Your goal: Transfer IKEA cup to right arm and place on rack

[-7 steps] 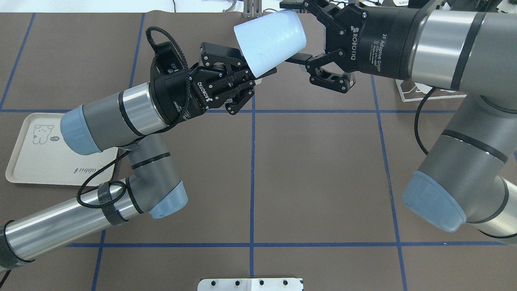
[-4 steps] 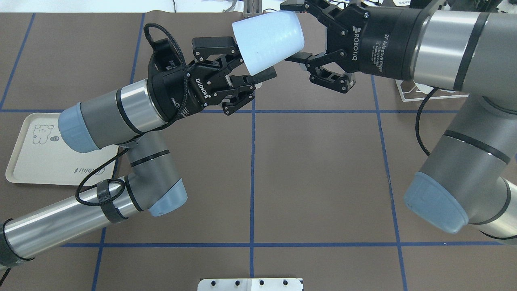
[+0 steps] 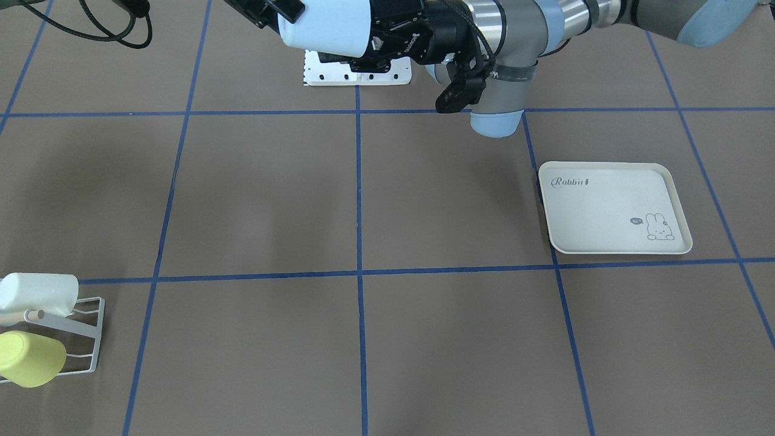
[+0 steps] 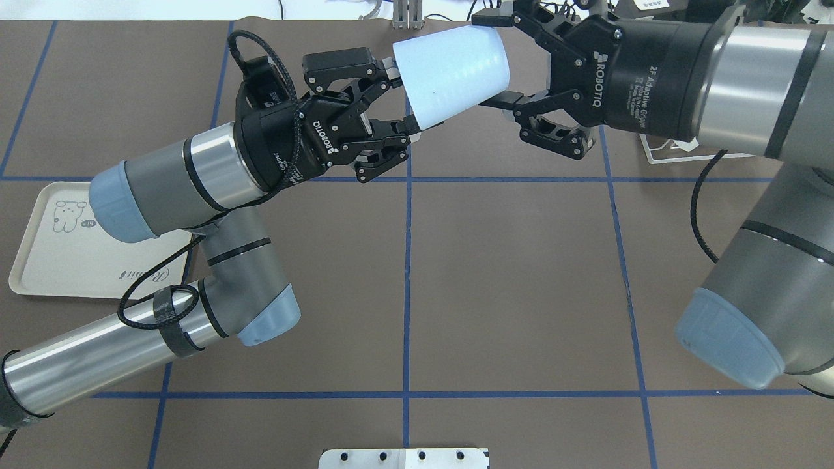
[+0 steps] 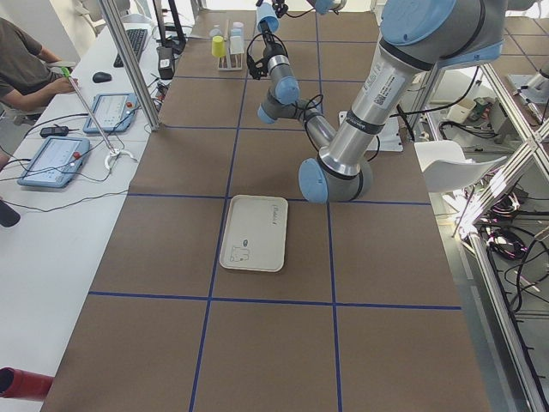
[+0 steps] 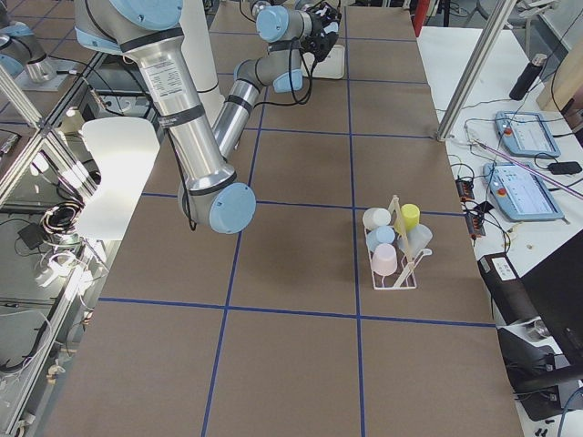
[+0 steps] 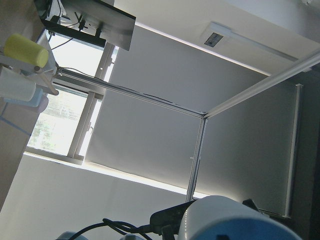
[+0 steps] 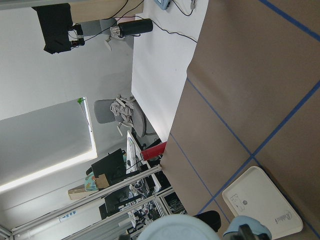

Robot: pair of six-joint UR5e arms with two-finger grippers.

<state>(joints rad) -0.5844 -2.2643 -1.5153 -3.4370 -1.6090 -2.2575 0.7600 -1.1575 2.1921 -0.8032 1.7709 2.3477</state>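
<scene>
— How many cups do you see, and where is ours?

— I see one pale blue cup (image 4: 453,71). It is in the air over the far part of the counter (image 4: 508,273), lying sideways between the two arms. The right fingers (image 4: 505,99) are closed on its bottom end, one on each side. The left fingers (image 4: 394,124) stand wide at its open rim; I cannot tell if a tip touches it.

— And the rack?

— There is one white wire rack (image 3: 79,329) on the counter, on the side of the right arm (image 4: 736,71), well apart from the cup. I count five cups on it: one white cup (image 6: 374,218), one yellow cup (image 6: 410,216), one blue cup (image 6: 383,238), one pink cup (image 6: 385,261), one clear cup. One cream tray (image 4: 39,260) lies flat beside the left arm (image 4: 163,189).
</scene>
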